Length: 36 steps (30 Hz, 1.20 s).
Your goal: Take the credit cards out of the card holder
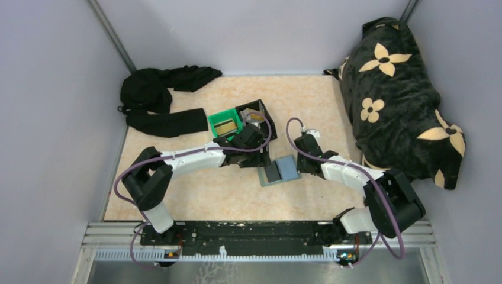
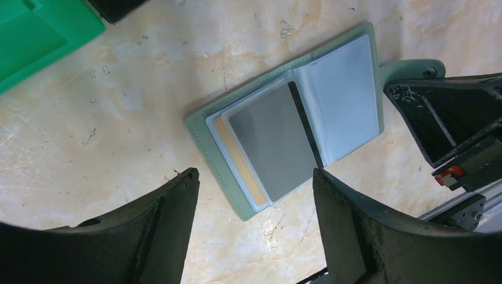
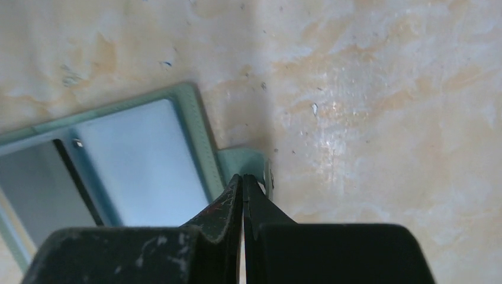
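Observation:
The card holder (image 1: pixel 278 170) lies open and flat on the table; the left wrist view shows it as a grey-green wallet (image 2: pixel 349 77) with clear sleeves. In its left panel sit a grey credit card (image 2: pixel 275 145) with a dark stripe along one edge and a tan-gold card (image 2: pixel 240 168) under it. My left gripper (image 2: pixel 256 177) is open and empty, hovering just before that panel. My right gripper (image 3: pixel 243 177) is shut, with its tips pinching the wallet's strap tab (image 3: pixel 251 161) at the right edge; it also shows in the left wrist view (image 2: pixel 444 118).
A green bin (image 1: pixel 225 122) and a black bin (image 1: pixel 257 115) stand just behind the left gripper (image 1: pixel 260 152). Black cloth (image 1: pixel 160 100) lies at the back left. A dark flowered bag (image 1: pixel 396 94) fills the back right. Grey walls close in both sides.

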Tool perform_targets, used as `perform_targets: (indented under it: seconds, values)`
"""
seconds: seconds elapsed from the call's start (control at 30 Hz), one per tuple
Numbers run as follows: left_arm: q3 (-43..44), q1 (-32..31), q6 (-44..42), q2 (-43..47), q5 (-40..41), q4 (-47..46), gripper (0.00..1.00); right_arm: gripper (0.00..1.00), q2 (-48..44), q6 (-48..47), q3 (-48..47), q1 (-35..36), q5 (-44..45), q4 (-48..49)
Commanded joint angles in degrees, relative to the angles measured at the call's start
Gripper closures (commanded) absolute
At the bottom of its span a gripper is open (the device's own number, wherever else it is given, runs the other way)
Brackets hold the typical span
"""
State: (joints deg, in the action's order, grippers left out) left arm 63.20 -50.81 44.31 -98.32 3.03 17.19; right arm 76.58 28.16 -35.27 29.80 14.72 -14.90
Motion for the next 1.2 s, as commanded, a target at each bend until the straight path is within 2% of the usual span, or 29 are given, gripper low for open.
perform_targets:
  seconds: [0.0,0.4,0.77,0.93,1.17]
  values:
    - [1.76,-0.57,0.86,-0.88,1.22,1.76,0.23,1.00,1.24,1.48,1.05,-0.36,0.90,0.39]
    - [2.47,-1.17,2.70,-1.76,2.76,4.43,0.28,1.00,-0.21,4.63,3.94,5.11,-5.05,3.30]
    - [3.94,-1.46,2.88,-4.49,2.23,4.83,0.31,1.00,-7.02,4.85,5.04,6.34,-9.32,3.13]
    - [4.04,-1.56,3.01,-5.98,1.63,4.37,0.41,1.00,-12.20,4.25,6.02,6.52,-7.16,1.92]
    - [4.89,-1.55,3.37,-7.74,1.48,4.26,0.42,1.00,-14.11,3.18,5.51,6.50,-8.02,2.29]
